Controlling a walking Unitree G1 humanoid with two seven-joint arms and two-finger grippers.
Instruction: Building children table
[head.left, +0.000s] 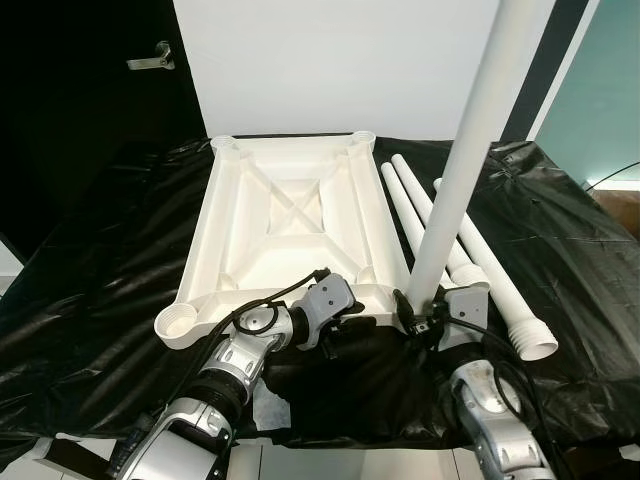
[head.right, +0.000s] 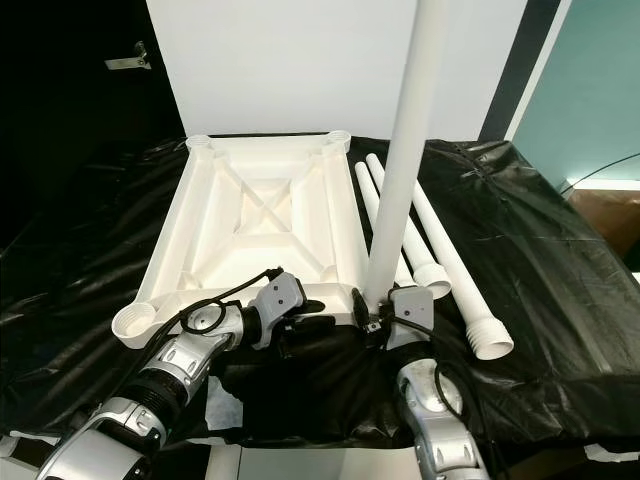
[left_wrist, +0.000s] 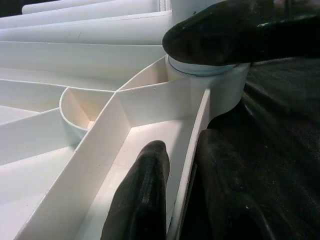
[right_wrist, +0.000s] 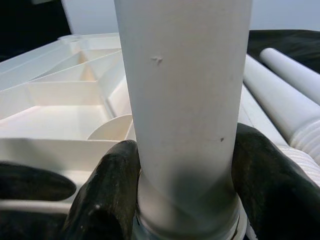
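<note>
our two silver arms reach forward from the near edge of the worktop (head.left: 90, 300), which is draped in crinkled black plastic sheet (head.left: 560, 250). we see the left hand (head.left: 335, 335) at the near rim of the upturned white tabletop (head.left: 290, 215); in its wrist view one black finger (left_wrist: 142, 200) lies inside the rim wall and the other outside, so it is clamped on that rim close to the near right corner socket. our right hand (head.left: 420, 318) grips the upright white leg (head.left: 465, 160) low down, its fingers (right_wrist: 107, 192) pressed on either side of the tube just above the threaded collar. this leg stands in the near right corner socket of the tabletop and leans slightly, its top rising beyond the upper edge of the head views.

we find the tabletop lying underside up in the middle of the worktop, ribs and diagonal braces showing, with round sockets at all four corners; the near left socket (head.left: 180, 323) stands open. three more white legs (head.left: 425, 205) lie flat side by side on the black sheet just beside the tabletop's right edge, the outermost (head.left: 520, 310) ending in a wide open collar toward the near right corner. behind the worktop stands a white panel (head.left: 330, 60), with a dark door and handle (head.left: 152, 58) to the left.
</note>
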